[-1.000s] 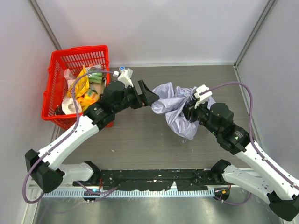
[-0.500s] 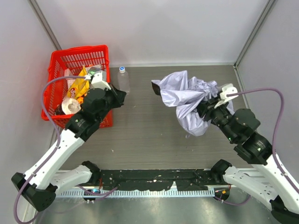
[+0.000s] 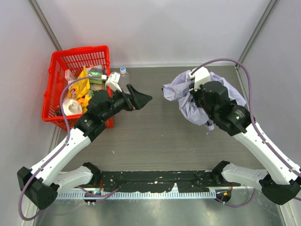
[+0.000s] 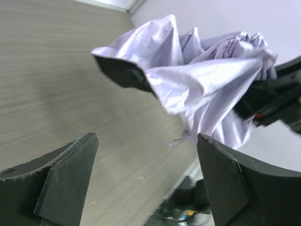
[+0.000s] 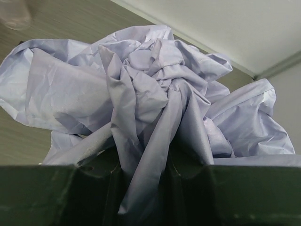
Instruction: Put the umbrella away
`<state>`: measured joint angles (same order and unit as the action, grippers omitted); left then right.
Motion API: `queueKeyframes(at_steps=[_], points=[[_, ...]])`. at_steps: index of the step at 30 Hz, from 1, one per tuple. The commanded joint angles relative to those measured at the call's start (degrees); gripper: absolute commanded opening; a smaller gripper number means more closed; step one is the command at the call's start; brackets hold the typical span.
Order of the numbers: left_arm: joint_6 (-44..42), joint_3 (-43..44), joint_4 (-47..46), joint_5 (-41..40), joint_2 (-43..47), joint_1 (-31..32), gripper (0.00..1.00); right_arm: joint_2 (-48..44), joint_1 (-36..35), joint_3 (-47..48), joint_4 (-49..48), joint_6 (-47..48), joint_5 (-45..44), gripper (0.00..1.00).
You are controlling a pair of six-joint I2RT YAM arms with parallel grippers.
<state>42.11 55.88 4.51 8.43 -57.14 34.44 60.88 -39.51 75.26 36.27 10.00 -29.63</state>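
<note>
Currently: right gripper point(image 5: 141, 170) pinches the bunched umbrella point(image 5: 141, 84) fabric; left gripper point(image 3: 140, 97) spread wide, facing the umbrella, apart from it.

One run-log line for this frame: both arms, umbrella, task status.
left gripper: open, empty, facing umbrella | right gripper: shut on bunched canopy fabric | umbrella: loose, crumpled, not put away
</note>
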Motion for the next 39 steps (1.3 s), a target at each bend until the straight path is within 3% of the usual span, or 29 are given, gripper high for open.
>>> queueKeyframes(at_steps=[1,5,9,16,17,19,21,23,25,28,31,33,36,37,39], points=[[15.9,0.5,-12.4,6.7,-5.5,0.0,0.9,-7.2,0.0,-1.3,-6.0,3.0,11.6,0.01],[21.9,6.7,-2.5,5.5,-11.8,0.1,0.97,-15.8,0.1,-12.0,-16.1,7.7,18.1,0.0],[23.5,6.4,-4.1,5.6,-12.6,0.5,0.99,-18.3,0.0,-14.5,-18.0,11.8,22.0,0.0],[25.9,1.4,-13.5,8.4,-12.8,2.5,0.83,-18.6,0.0,-15.6,-22.4,14.2,24.3,0.01],[26.7,0.7,-15.9,9.7,-13.0,2.5,0.79,-18.4,0.1,-15.8,-23.2,14.3,24.1,0.0],[27.3,0.3,-19.0,12.0,-13.7,2.4,0.61,-18.5,0.0,-16.3,-24.3,14.6,22.9,0.0],[26.0,0.6,-19.2,12.9,-13.3,2.4,0.32,-18.8,0.1,-16.8,-25.9,14.1,20.6,0.0],[23.6,0.3,-17.3,11.4,-11.8,1.8,0.09,-20.1,0.0,-17.8,-27.8,12.8,18.3,0.0],[21.0,-2.1,-17.0,5.3,-7.2,1.5,0.0,-22.9,0.1,-20.1,-32.5,9.2,12.4,0.0],[18.5,-11.6,-26.0,-5.1,1.4,1.6,0.0,-29.0,0.0,-26.2,-38.9,-1.3,0.0,0.0],[18.8,-19.4,-40.2,-11.1,8.4,1.5,0.0,-34.9,0.0,-32.0,-43.6,-7.4,-2.0,0.0],[17.4,-19.4,-43.4,-9.9,9.9,1.5,0.0,-37.5,0.0,-34.6,-43.7,-10.0,-1.1,0.01],[17.0,-14.0,-38.1,-2.0,7.2,1.5,0.0,-40.0,0.0,-36.2,-44.2,-9.6,2.8,0.0],[17.4,-11.8,-34.6,0.9,5.6,1.5,0.12,-39.8,0.0,-36.0,-43.7,-9.0,3.3,0.0],[18.8,-6.0,-26.6,5.8,1.6,1.6,0.76,-39.1,0.0,-34.1,-41.3,-5.8,5.8,0.01]])
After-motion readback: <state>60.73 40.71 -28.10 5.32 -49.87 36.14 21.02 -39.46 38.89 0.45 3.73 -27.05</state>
